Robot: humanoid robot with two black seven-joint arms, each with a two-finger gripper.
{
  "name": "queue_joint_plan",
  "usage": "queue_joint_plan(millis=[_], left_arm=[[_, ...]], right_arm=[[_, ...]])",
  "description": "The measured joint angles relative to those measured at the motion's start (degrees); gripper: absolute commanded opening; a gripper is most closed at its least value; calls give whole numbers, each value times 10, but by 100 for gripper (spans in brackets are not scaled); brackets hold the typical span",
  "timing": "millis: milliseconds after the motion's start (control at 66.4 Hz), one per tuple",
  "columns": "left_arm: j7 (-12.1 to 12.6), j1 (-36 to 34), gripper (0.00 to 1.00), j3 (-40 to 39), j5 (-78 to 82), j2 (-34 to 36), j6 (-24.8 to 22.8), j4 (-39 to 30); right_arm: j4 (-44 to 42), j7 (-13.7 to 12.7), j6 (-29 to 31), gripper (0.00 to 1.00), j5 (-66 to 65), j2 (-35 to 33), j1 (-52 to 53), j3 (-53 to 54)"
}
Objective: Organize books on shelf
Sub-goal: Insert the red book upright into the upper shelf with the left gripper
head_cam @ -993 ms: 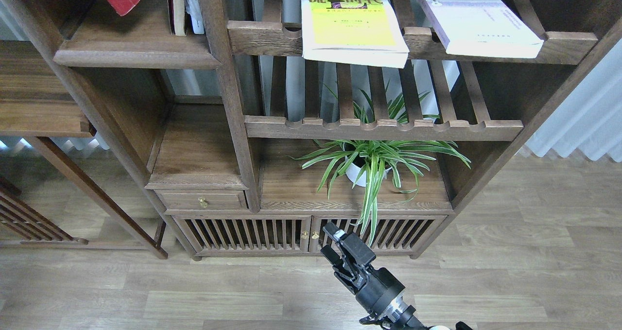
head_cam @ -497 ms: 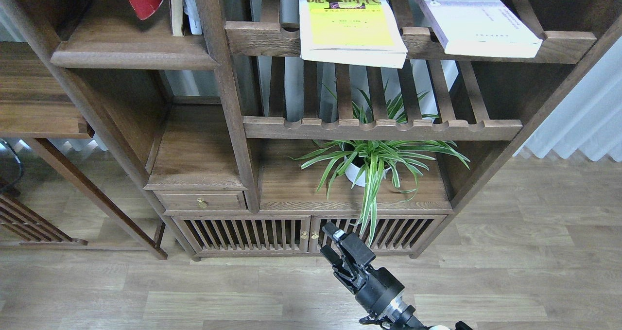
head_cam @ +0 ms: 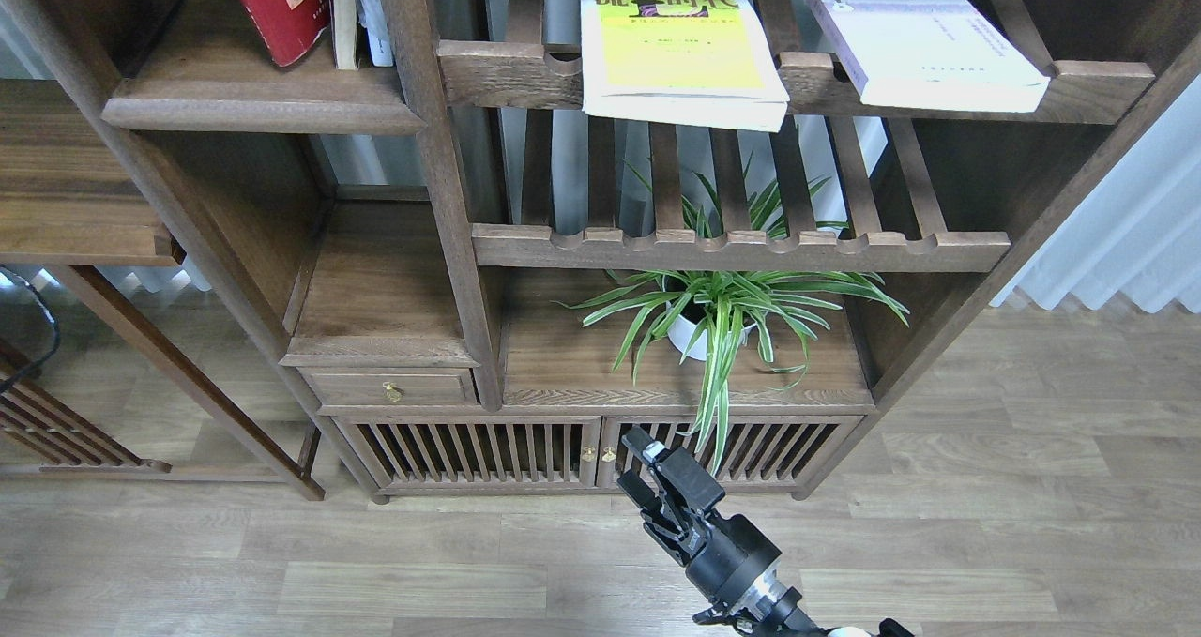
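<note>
Our right gripper hangs low over the floor in front of the cabinet doors, fingers wide apart and holding nothing. Our left gripper is out of view.

The red book stands tilted on the shelf at upper left, leaning toward the thin books upright beside it; whether it touches them we cannot quite tell, since the top of the frame cuts it off. The yellow book and the white book lie flat on the slatted rack to the right, both jutting past its front rail.

The yellow book lies almost straight up from our fingers, well apart, with the plant between. Its long axis runs away from us, short edge forward. We judge the right arm best placed to fetch it, and it would have to rise past the leaves first.
</note>
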Motion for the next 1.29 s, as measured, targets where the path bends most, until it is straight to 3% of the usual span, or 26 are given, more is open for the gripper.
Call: queue_joint_plan(millis=[1294], left_arm=[[0, -5, 0, 20, 1, -4, 0, 11]], right_arm=[[8, 0, 0, 99, 0, 0, 0, 1]])
